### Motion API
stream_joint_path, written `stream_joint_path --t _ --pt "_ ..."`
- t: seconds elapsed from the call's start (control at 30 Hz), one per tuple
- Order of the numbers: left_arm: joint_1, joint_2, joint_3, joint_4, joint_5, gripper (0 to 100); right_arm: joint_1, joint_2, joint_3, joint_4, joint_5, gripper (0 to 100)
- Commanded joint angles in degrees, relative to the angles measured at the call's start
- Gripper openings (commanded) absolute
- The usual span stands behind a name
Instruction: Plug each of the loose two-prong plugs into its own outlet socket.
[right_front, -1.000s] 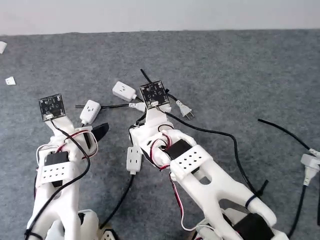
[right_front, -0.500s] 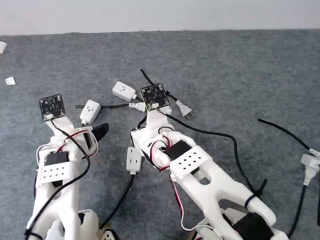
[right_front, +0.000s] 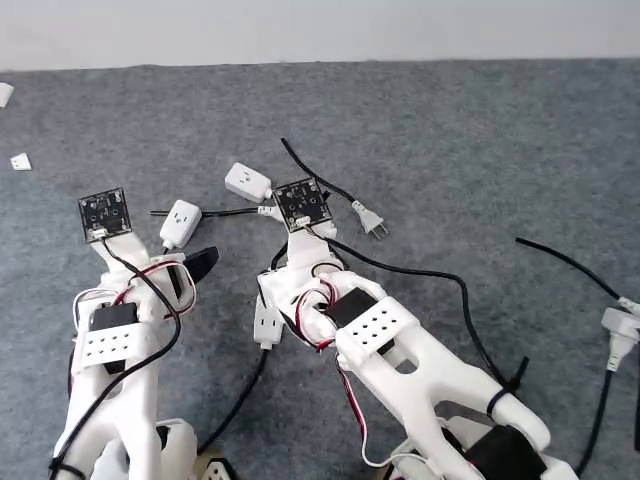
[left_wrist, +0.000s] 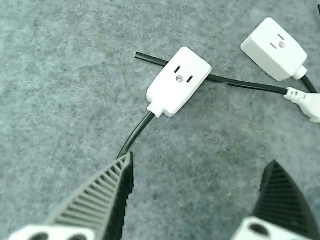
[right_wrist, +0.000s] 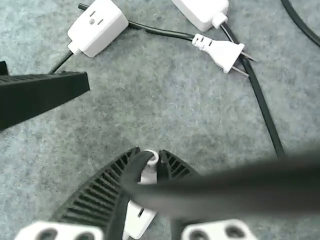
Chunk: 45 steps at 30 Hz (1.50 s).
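Beyond the right gripper (right_wrist: 150, 162), which is clamped on the cord end of a white plug, the white two-prong plug (right_wrist: 220, 50) lies flat on the grey carpet (right_front: 480, 150), well apart from the fingertips. Its long axis runs across the line of reach. The prongs point away from the near outlet socket (right_wrist: 97, 25), and their tips end at a black cord (right_wrist: 260, 95). The left gripper (left_wrist: 200, 161) stands wide and empty, with that same socket ahead of it, face up. A second outlet socket (left_wrist: 274, 49) lies farther off, beside the plug. Judged from the high view, the left arm is nearer the near socket and the right arm nearer the plug. Against the earlier frames, the right wrist has drawn back toward its base, uncovering more of the cord that leads to another white two-prong plug (right_front: 370, 222). The left arm is unchanged.
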Motion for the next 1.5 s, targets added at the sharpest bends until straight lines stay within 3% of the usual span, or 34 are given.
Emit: stream_joint_path --t 0.0,0.33,0.47,0.63,0.87,1.0,1.23,1.47 --pt "-0.18 0.00 -3.12 -1.58 0.35 38 -0.31 -0.13 0.18 -0.04 -0.44 0.9" --pt "0.62 0.09 -2.95 -1.23 0.26 38 -0.04 1.98 0.62 -3.74 0.44 0.9" --pt "4.04 0.09 -1.54 0.09 -4.22 38 0.84 3.82 -0.79 -3.91 0.44 0.9" --pt "4.31 0.09 -1.54 2.46 -4.48 38 1.01 4.09 -1.14 -3.91 0.44 0.9" --pt "4.31 0.09 -4.09 16.09 -8.97 38 1.89 0.75 -0.97 -3.30 1.32 0.9" --pt "4.57 -0.26 -4.35 23.47 -12.31 38 4.35 -7.52 -0.97 2.33 2.20 0.9" --pt "13.45 -0.35 -10.24 41.05 -12.31 38 13.76 -15.25 -0.88 9.89 2.37 0.9" --pt "23.30 0.18 -11.38 40.53 -4.48 38 17.63 -15.87 -1.14 12.79 2.37 0.9"
